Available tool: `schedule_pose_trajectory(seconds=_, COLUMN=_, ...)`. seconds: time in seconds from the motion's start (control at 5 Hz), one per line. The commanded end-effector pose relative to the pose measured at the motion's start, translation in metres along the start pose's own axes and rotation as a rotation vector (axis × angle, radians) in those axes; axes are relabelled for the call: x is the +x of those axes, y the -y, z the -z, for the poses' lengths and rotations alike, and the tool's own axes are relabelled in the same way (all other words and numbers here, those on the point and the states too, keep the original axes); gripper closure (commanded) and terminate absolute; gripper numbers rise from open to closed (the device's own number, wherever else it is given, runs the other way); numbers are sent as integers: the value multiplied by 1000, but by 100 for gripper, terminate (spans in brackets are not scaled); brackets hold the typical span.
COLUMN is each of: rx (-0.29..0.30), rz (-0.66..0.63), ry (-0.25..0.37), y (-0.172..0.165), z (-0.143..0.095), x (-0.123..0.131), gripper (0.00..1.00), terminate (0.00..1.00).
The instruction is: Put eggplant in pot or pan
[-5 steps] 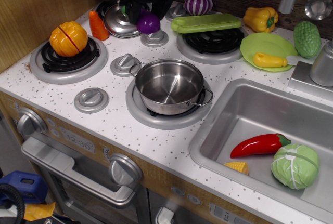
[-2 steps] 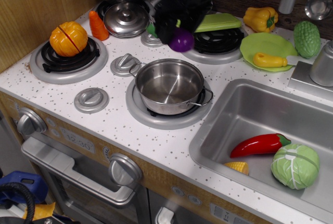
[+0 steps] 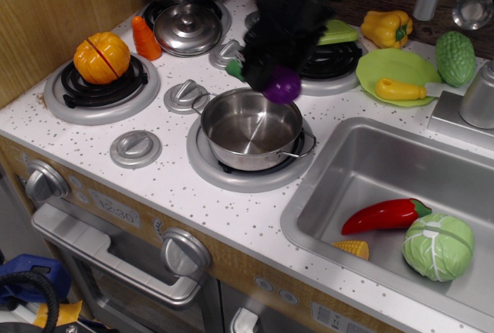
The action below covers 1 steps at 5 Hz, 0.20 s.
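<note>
The black gripper point(image 3: 266, 70) hangs just above the far rim of the pot and is shut on the eggplant point(image 3: 281, 86), a small glossy dark-purple toy whose green stem cap pokes out to the left. The eggplant hangs over the pot's far edge. The pot point(image 3: 251, 128) is a shiny round steel pot with wire loop handles, standing on the front burner, with nothing inside it.
Behind are a steel lid point(image 3: 187, 30), a carrot point(image 3: 143, 37), an orange squash point(image 3: 102, 57), a green lid point(image 3: 338, 32), a yellow pepper point(image 3: 386, 28) and a green plate point(image 3: 372, 70). The sink point(image 3: 340, 178) at right holds a red pepper, corn and a cabbage.
The gripper carried the eggplant from the back of the stove forward and to the right, to just above the pot's far rim. The pot has not moved.
</note>
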<state>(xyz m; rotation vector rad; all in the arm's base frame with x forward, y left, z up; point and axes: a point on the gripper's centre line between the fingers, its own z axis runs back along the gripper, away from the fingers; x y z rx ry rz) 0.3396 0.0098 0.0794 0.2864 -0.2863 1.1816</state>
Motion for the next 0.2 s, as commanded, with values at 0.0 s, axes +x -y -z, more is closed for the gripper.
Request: schedule_pose_trajectory(seconds=0.0, rx=-70, rz=-35, ry=33, y=-2, z=-18, x=12, gripper=0, terminate=100)
